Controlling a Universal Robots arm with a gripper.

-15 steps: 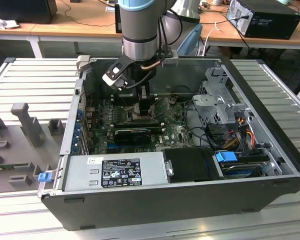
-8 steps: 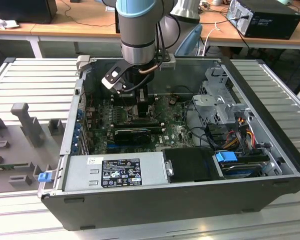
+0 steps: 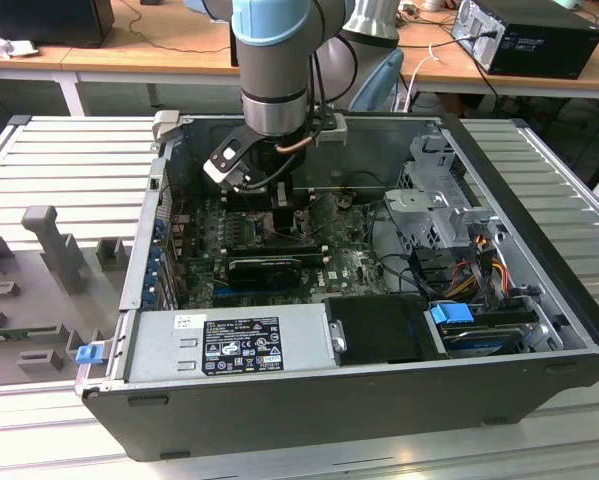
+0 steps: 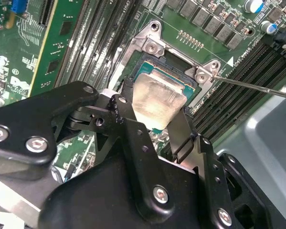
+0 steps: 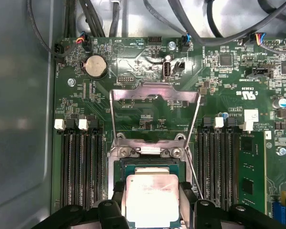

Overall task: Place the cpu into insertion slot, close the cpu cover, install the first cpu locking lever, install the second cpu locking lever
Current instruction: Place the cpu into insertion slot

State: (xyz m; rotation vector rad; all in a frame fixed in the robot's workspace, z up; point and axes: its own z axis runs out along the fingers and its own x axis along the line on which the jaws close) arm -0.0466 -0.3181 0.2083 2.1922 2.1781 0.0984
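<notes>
In the exterior view, a computer case lies open on a slatted metal surface and takes up the middle of the frame. The arm comes down from the top centre into the case. The claw hangs low over the green motherboard, just left of centre, with its dark fingers showing below the wrist. A grey power supply sits along the case's near wall, toward the exterior view's left.

In the second wrist view, the claw is narrowed onto the cpu. One black finger presses each of two opposite edges, and the pale silver top shows between them. The cpu sits a little tilted over the insertion slot, whose black frame shows just beyond it. Whether the chip is fully seated cannot be told. A thin lever wire runs past one corner of the slot.

In the first wrist view, the cpu lies between the fingers of the claw, inside the black frame of the insertion slot. The cpu cover stands swung open beyond the slot, and the board shows through its square window. Memory slots flank the socket on both sides. A coin battery sits further off on the board.
</notes>
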